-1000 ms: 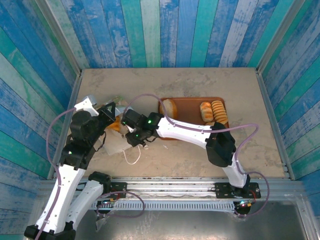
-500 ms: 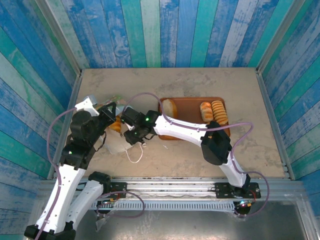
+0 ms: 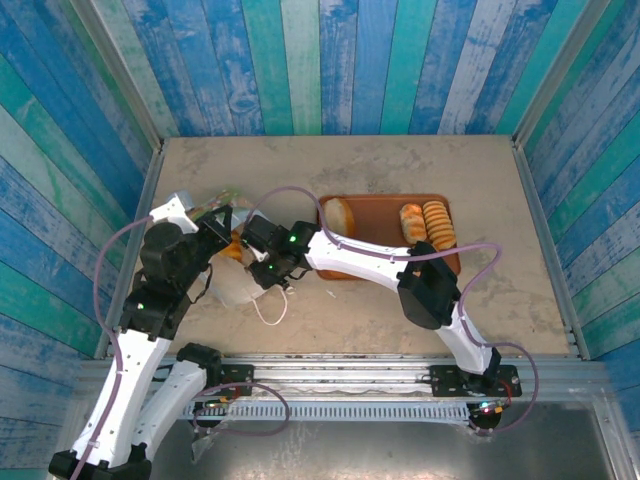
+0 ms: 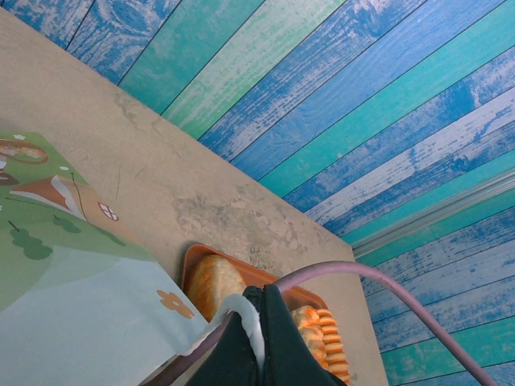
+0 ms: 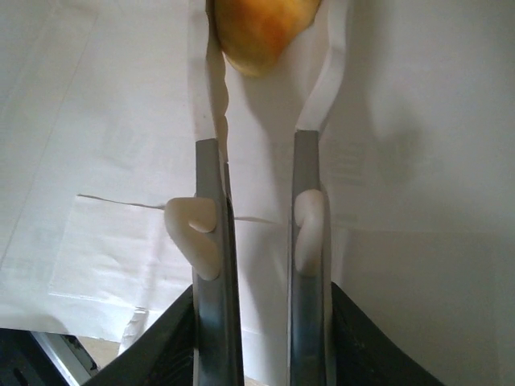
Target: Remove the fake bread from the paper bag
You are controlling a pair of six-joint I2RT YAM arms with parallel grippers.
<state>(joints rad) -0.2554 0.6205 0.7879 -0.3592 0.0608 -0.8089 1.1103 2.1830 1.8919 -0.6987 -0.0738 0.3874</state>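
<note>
Evenly and brightly lit, soft faint shadows on the table. Crisp from above; near-overexposed white on the paper bag up close, slightly soft there.

Top view looks down from behind; right wrist view, close, shares the bag ahead of its end effector.

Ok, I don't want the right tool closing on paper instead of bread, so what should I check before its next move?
1. Left tool clamped on the paper bag handle: ok.
2. Right tool jaws apart inside the bag: ok.
3. Bread between its fingers: ok, it lies between the fingertips.
4. Bare room on the tray: ok.
5. More bread deeper in the bag: cannot tell.
</note>
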